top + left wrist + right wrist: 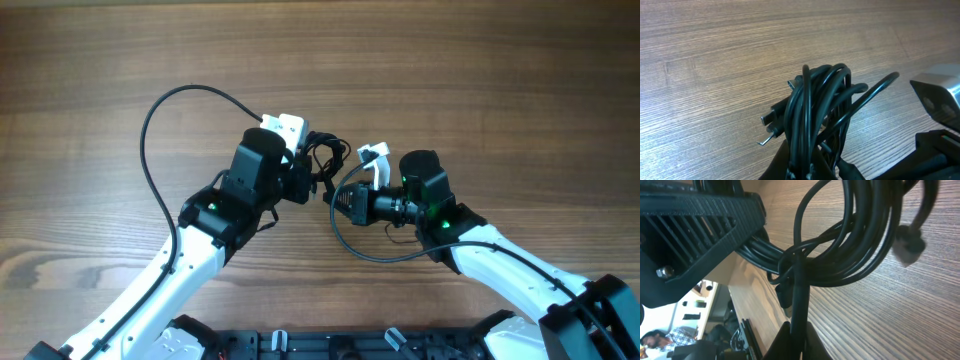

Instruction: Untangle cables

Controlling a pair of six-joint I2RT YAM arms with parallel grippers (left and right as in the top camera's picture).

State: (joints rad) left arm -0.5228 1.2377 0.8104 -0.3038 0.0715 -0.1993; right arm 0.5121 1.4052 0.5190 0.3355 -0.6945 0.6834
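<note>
The thin black rubbery cables (322, 158) sit as one knotted bundle between the two arms, over the middle of the brown wooden table (480, 60). The left gripper (807, 169) is clamped on several loops, and the right gripper (794, 339) pinches a single strand. No cord looks freed, so nearly all the untangling remains

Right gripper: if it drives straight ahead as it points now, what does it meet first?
The cable bundle: the right gripper holds one strand in its jaws and the coils lie directly ahead. The left gripper's finger sits just off-line, upper left; its depth is unclear.
</note>
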